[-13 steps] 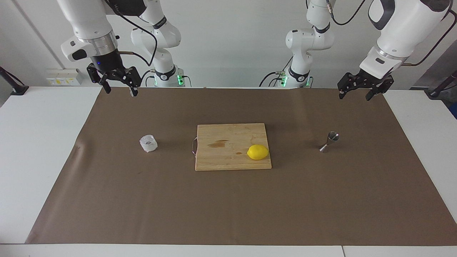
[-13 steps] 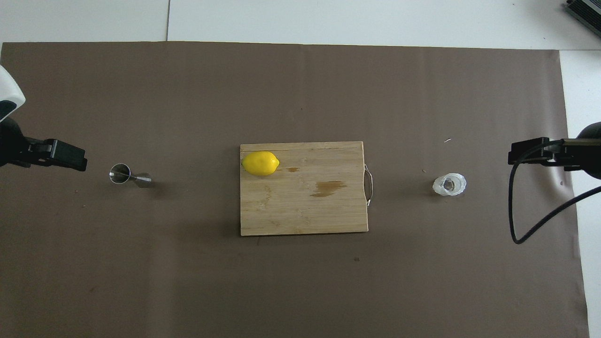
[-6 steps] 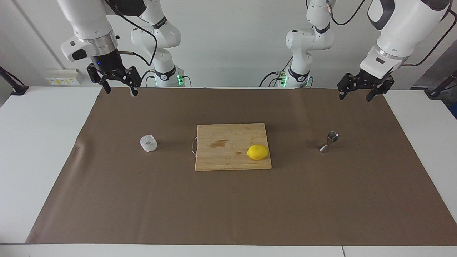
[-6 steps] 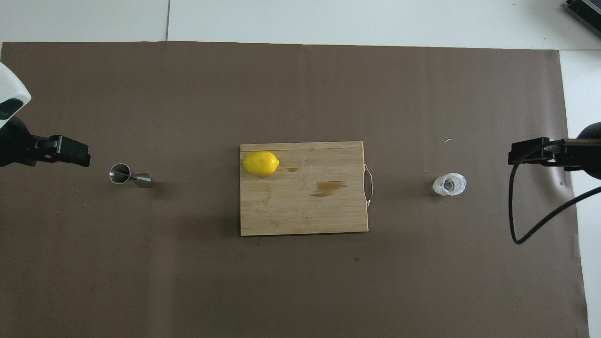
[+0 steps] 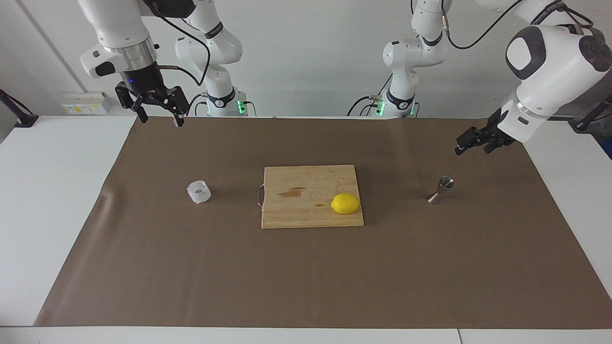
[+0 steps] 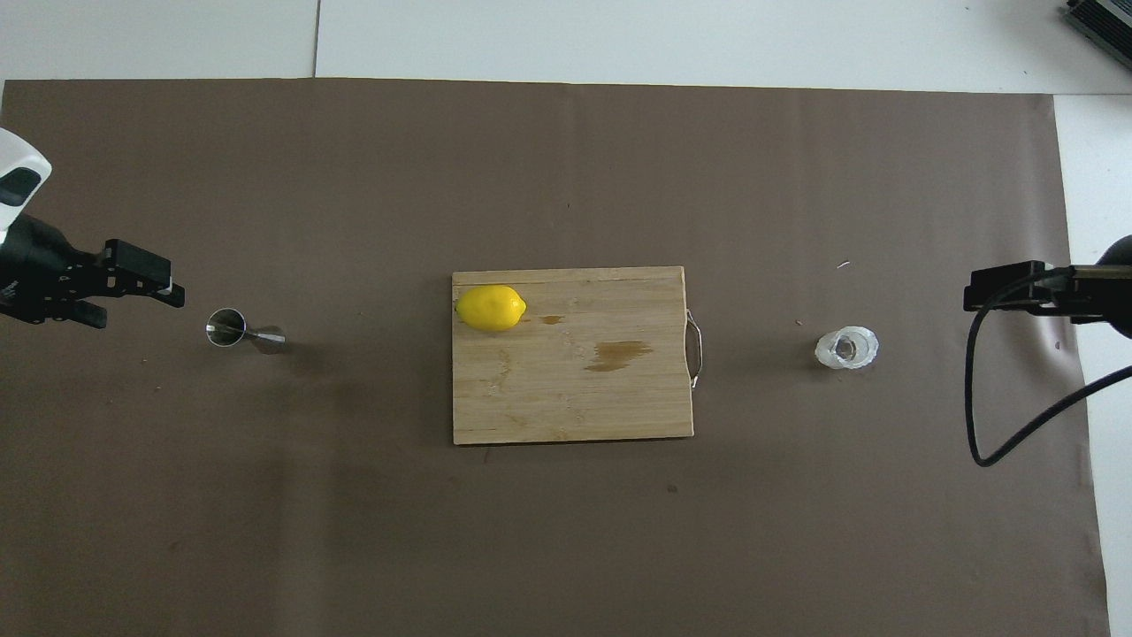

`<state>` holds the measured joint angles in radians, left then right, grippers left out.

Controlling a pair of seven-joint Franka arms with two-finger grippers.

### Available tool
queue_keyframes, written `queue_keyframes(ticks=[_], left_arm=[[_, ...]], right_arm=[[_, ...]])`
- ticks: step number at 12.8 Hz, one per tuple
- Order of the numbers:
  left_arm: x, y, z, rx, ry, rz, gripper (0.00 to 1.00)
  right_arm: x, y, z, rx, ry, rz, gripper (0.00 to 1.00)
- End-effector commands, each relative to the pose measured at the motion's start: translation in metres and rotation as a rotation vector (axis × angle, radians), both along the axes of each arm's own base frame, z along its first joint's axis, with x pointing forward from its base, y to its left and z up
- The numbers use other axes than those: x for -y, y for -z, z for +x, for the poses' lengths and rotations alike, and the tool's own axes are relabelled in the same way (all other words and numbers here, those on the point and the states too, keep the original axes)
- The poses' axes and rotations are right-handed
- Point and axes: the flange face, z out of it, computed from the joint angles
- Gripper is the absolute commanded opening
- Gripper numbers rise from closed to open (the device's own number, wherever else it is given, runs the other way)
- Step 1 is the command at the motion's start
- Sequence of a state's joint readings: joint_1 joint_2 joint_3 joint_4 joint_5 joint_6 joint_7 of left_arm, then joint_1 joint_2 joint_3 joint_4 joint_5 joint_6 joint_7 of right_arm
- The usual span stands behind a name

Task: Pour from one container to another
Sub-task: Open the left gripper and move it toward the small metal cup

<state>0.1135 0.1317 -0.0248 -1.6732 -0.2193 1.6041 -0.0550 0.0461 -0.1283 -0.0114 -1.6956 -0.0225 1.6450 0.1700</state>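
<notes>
two glossy white jointed arms with black cables, silver wrist rings, green base lights and black grippers.

Lemon (image 5: pixel 345 204) on board (image 5: pixel 306 210); cup (image 5: pixel 199 191), jigger (image 5: pixel 441 189) flanking.

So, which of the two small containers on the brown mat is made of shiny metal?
The jigger, hourglass-shaped, toward the left arm's end of the table. The plastic cup is whitish and crinkly.
</notes>
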Motion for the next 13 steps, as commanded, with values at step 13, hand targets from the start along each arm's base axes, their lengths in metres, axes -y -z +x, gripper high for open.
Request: queue_keyframes(ticks=[13], left_arm=[[-0.091, 0.126, -0.011, -0.759, -0.885, -0.374, 1.00]], right_arm=[[0.003, -0.008, -0.007, 0.004, 0.003, 0.020, 1.00]])
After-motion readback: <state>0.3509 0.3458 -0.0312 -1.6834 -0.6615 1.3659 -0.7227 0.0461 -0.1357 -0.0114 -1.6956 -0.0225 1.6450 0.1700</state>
